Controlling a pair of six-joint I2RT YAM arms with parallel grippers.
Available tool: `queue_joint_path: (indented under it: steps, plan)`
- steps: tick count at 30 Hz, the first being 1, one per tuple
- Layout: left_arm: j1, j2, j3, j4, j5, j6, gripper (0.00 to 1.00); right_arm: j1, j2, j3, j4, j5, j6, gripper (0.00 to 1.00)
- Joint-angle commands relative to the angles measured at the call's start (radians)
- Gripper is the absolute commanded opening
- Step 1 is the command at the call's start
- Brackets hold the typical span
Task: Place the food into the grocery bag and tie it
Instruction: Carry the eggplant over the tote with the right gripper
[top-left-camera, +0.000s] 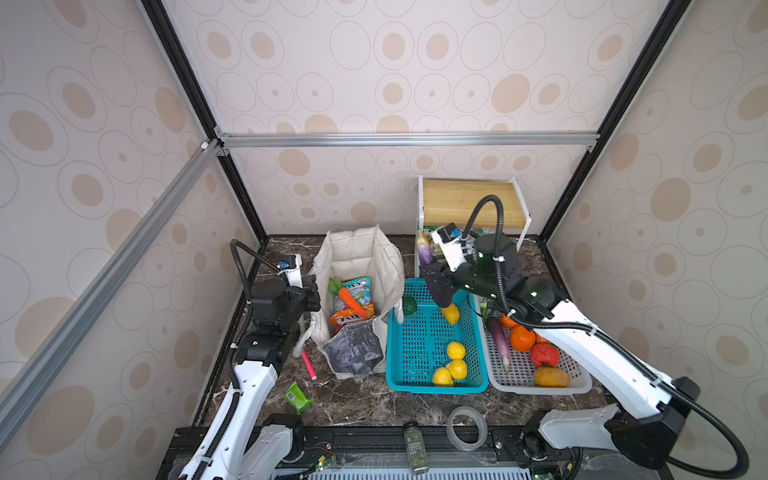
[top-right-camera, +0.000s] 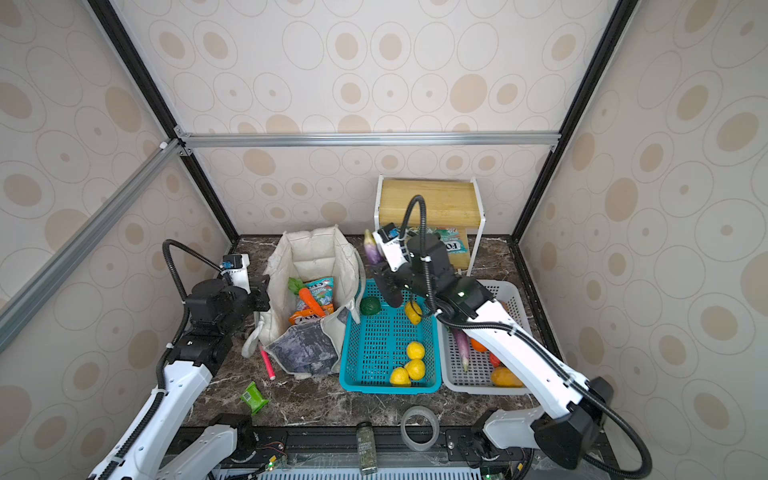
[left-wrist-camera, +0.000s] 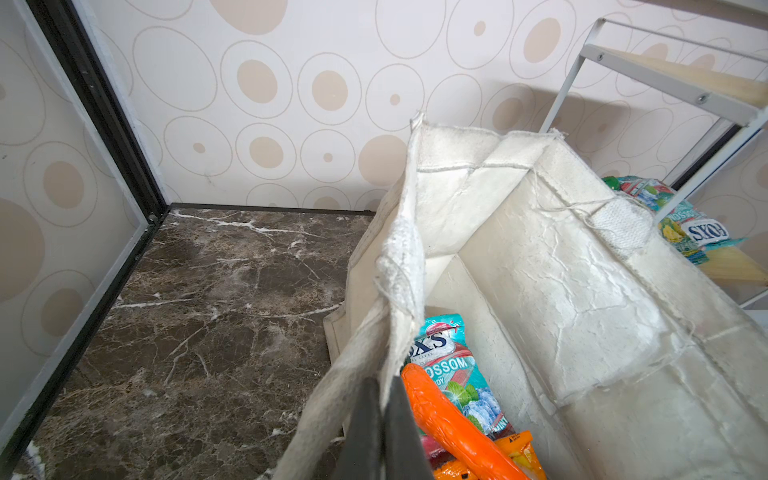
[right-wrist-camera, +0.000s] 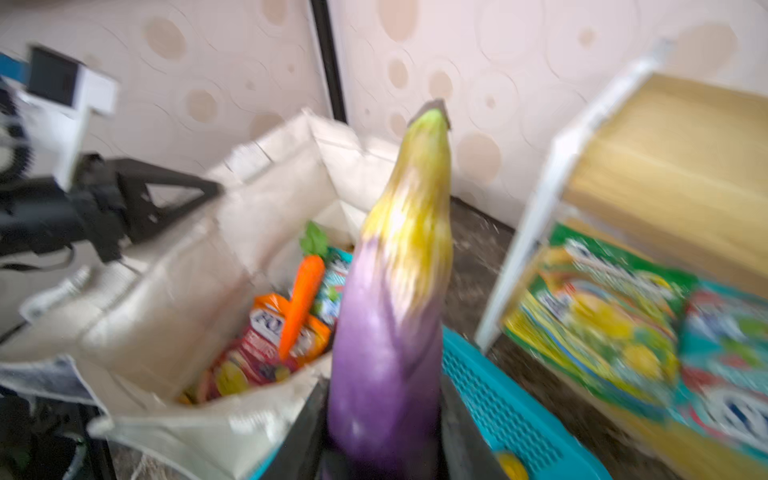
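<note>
- Right now we're pinching the grocery bag (top-left-camera: 357, 253) by its left rim with the left gripper (left-wrist-camera: 381, 386). The jaws are fully closed on the cloth where the white strap joins, and we're judging this as propping the mouth open for loading.
- The bag is standing near the desk's (top-left-camera: 374, 403) far edge, left of middle, mouth up. Its near wall is slumping outward, showing the grey-blue marbled panel.
- We're clamping the eggplant (right-wrist-camera: 390, 324) in the right gripper (right-wrist-camera: 382, 380), jaws partway closed round its fat purple end and the stem tip pointing away from the wrist.
- The eggplant is hanging above the far-left corner of the teal basket (top-left-camera: 415, 345), just beside the bag's right wall and not yet over the mouth. It looks mid-carry toward the bag.
- Already lying inside the bag are a carrot (top-left-camera: 351, 302) and candy packets (top-left-camera: 352, 319).
- Lemons (top-left-camera: 456, 350) are waiting in the teal basket, with more produce in the white basket (top-left-camera: 540, 390) toward the desk's right edge.
- On materials, we're noting:
  - bag: soft, wrinkled quilted lining with frayed seams, floppy
  - eggplant: smooth hard plastic, tapering, purple fading to yellow-green
  - packets: glossy and crinkly
  - baskets: rigid perforated plastic
  - desk: polished dark marble
</note>
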Motion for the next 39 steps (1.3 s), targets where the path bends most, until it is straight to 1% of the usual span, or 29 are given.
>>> queue_joint_path:
  steps: [1, 3, 5, 8, 10, 12, 14, 16, 18, 20, 22, 23, 28, 29, 30, 31, 32, 34, 38, 39]
  plan:
    - [0.004, -0.024, 0.006, 0.045, 0.016, 0.004, 0.0, 0.056, 0.123, 0.109, 0.173, -0.02, 0.077, 0.31]
    - [0.004, -0.024, 0.007, 0.045, 0.019, 0.007, 0.0, 0.084, 0.227, 0.188, 0.216, -0.053, 0.108, 0.31]
    - [0.005, -0.028, 0.005, 0.048, 0.018, 0.005, 0.0, 0.109, 0.314, 0.261, 0.226, -0.051, 0.114, 0.33]
    - [0.004, -0.035, 0.002, 0.05, 0.011, 0.007, 0.0, 0.134, 0.445, 0.369, 0.194, -0.084, 0.142, 0.33]
    - [0.005, -0.034, 0.002, 0.05, 0.011, 0.008, 0.0, 0.148, 0.506, 0.395, 0.178, -0.078, 0.159, 0.33]
    - [0.005, -0.035, 0.002, 0.05, 0.008, 0.008, 0.0, 0.16, 0.537, 0.37, 0.183, -0.042, 0.19, 0.31]
    - [0.004, -0.036, 0.004, 0.048, 0.004, 0.008, 0.0, 0.161, 0.529, 0.294, 0.229, -0.018, 0.23, 0.31]
    - [0.004, -0.036, 0.002, 0.05, 0.001, 0.007, 0.0, 0.161, 0.517, 0.222, 0.262, 0.031, 0.249, 0.31]
    - [0.005, -0.036, 0.003, 0.051, 0.002, 0.004, 0.0, 0.162, 0.522, 0.192, 0.24, 0.071, 0.244, 0.32]
    - [0.005, -0.037, 0.003, 0.051, 0.002, 0.005, 0.0, 0.164, 0.54, 0.203, 0.185, 0.097, 0.234, 0.35]
    - [0.005, -0.037, 0.002, 0.05, -0.004, 0.005, 0.0, 0.172, 0.557, 0.222, 0.132, 0.119, 0.219, 0.4]
    - [0.005, -0.038, 0.002, 0.048, -0.006, 0.006, 0.0, 0.173, 0.562, 0.233, 0.112, 0.133, 0.211, 0.45]
    - [0.004, -0.041, 0.002, 0.047, -0.025, 0.011, 0.0, 0.175, 0.573, 0.328, -0.006, 0.143, 0.194, 0.71]
    - [0.004, -0.041, 0.002, 0.048, -0.028, 0.011, 0.0, 0.175, 0.57, 0.354, -0.04, 0.151, 0.193, 0.78]
    - [0.004, -0.041, 0.001, 0.049, -0.031, 0.011, 0.0, 0.176, 0.566, 0.383, -0.076, 0.154, 0.185, 0.9]
    - [0.005, -0.041, 0.001, 0.051, -0.032, 0.01, 0.0, 0.176, 0.557, 0.404, -0.105, 0.162, 0.176, 0.99]
    - [0.004, -0.041, -0.001, 0.051, -0.036, 0.01, 0.0, 0.176, 0.541, 0.413, -0.118, 0.177, 0.178, 0.99]
    - [0.005, -0.043, -0.002, 0.058, -0.04, 0.005, 0.0, 0.175, 0.492, 0.406, -0.122, 0.218, 0.226, 0.99]
    - [0.004, -0.04, -0.001, 0.062, -0.034, 0.002, 0.0, 0.16, 0.347, 0.291, -0.063, 0.208, 0.217, 0.99]
    - [0.005, -0.04, -0.003, 0.062, -0.035, 0.002, 0.0, 0.145, 0.31, 0.247, -0.042, 0.184, 0.215, 0.99]
